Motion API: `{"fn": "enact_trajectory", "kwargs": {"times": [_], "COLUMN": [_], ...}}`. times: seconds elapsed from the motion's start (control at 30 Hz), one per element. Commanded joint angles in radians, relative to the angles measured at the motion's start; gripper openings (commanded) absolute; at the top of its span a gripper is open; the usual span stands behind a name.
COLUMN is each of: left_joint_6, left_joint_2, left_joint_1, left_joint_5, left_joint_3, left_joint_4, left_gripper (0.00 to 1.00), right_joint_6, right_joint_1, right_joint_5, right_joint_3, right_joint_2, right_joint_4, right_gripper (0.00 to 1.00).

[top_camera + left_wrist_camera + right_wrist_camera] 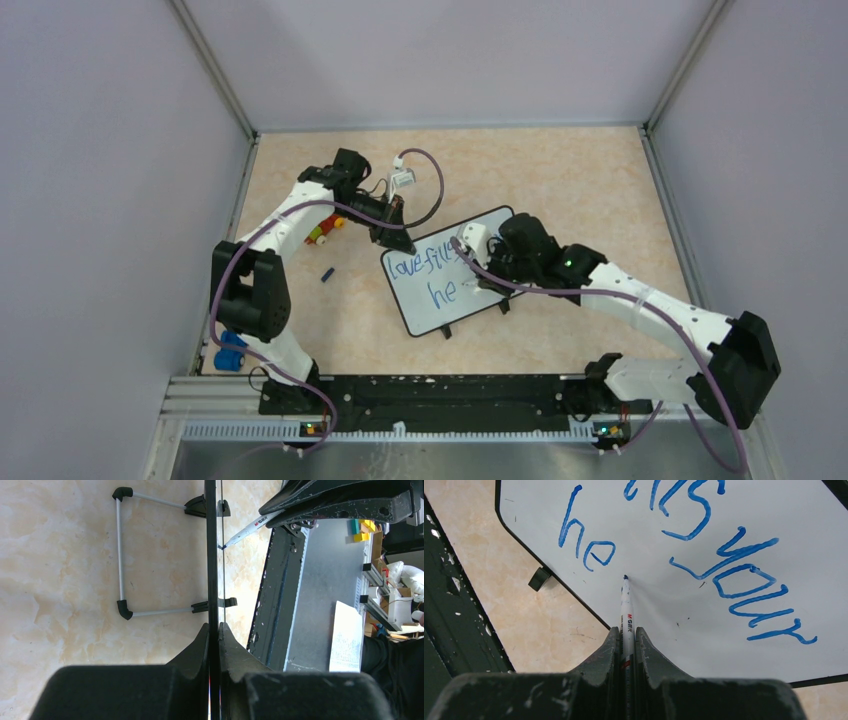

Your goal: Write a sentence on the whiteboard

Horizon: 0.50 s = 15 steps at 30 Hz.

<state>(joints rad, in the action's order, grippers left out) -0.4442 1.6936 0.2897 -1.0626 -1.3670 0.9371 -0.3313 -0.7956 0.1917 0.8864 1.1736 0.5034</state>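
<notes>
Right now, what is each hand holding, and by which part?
The left hand pinches the whiteboard by its black frame edge. The right hand grips a marker by its barrel, with the tip pointing at the board.

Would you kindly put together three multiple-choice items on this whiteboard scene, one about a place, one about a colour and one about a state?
1. Where is the tip of the marker?
A. on the bare table
B. on the whiteboard, beside the letters "he"
C. on the word "love"

2. What colour is the lettering?
A. red
B. blue
C. green

3. How is the left pincer?
A. open above the table
B. shut on a marker
C. shut on the whiteboard's edge

Answers:
1 B: the right wrist view shows the tip on the white surface next to "he".
2 B: every stroke is blue.
3 C: the left wrist view shows both fingers pressed against the board's black frame.
</notes>
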Motion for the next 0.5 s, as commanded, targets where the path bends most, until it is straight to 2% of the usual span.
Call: {"fn": "enact_trajectory", "kwargs": {"times": [0.0,0.47], "left_joint_6": [-0.019,-0.025], "left_joint_2": [-0.003,-0.004], "left_joint_1": [0.0,0.0], "left_joint_5": [-0.033,-0.032], "left_joint_3": [-0.022,-0.017], "left_joint_4": [0.005,0.004], "left_gripper": [0.0,0.0], "right_joint_6": [0.014,-0.003], "right_joint_1": [0.01,0.009], "right_joint_5": [-0.016,0.045], "right_joint_3": [0.068,0.052], "right_joint_2": [0.021,0.064], "right_joint_4": [-0.061,-0.044], "right_gripper": [0.0,0.0]}}
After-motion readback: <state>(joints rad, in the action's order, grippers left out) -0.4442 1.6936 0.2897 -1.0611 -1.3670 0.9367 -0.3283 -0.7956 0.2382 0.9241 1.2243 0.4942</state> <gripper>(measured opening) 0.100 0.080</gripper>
